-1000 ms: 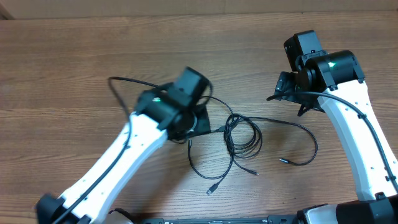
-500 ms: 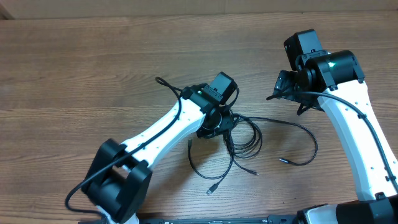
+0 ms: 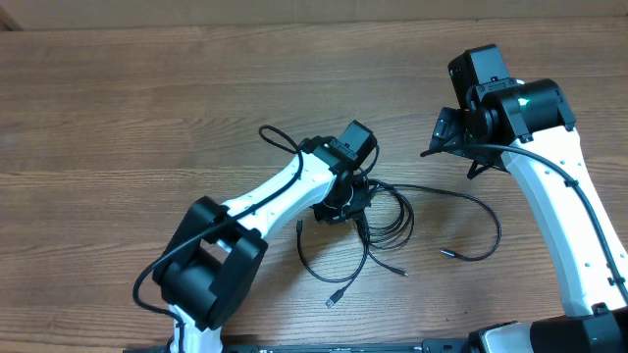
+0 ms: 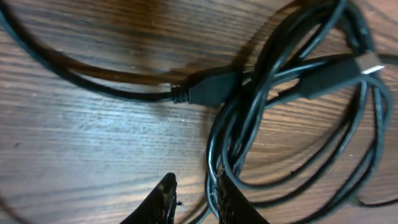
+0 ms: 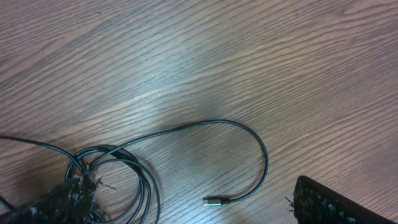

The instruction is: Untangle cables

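Observation:
The cables [image 3: 388, 218] lie as a bunch of thin black loops at the table's middle, with loose ends trailing toward the front and right. My left gripper [image 3: 345, 201] is down on the bunch's left side. In the left wrist view its jaws [image 4: 194, 186] stand narrow, and strands of the cables [image 4: 214, 155] run between them along the right finger. A black plug [image 4: 208, 90] and a silver-tipped plug [image 4: 367, 62] lie just ahead. My right gripper [image 3: 453, 142] hangs open above the table, right of the bunch. Below it lies a silver-tipped plug [image 5: 213, 201] with nothing between the fingers.
One long strand [image 3: 491, 230] curves out to the right and ends in a small plug [image 3: 446, 252]. Two more plug ends [image 3: 334, 299] lie toward the front edge. The left arm's own thick cable [image 3: 275, 137] loops behind its wrist.
My left arm has swung right from beside the bunch onto its left side, and its jaws have narrowed around some strands. The right arm has not moved.

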`<control>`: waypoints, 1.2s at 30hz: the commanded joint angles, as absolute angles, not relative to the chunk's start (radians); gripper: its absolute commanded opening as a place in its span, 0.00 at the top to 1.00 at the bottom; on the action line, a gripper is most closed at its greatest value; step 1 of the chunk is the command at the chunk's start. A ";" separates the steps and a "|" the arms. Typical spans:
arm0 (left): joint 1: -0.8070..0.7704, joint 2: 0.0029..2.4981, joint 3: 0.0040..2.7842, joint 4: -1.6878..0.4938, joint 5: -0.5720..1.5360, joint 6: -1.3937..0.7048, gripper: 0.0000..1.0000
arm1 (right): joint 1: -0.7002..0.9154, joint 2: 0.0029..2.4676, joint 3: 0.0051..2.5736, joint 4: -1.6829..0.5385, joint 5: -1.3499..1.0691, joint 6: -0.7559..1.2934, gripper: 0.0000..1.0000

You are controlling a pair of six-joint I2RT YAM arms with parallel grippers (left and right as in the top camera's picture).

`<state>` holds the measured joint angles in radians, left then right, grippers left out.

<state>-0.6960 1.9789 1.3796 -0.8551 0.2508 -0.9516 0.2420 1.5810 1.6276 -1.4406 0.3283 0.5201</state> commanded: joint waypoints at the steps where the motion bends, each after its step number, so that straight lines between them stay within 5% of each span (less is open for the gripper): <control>1: -0.717 2.019 1.369 -0.843 0.263 -0.958 0.78 | 0.240 1.567 1.644 -1.437 0.330 0.528 0.00; 36: -0.770 2.032 1.369 -0.818 0.155 -0.957 0.72 | 0.240 1.567 1.643 -1.437 0.319 0.527 0.00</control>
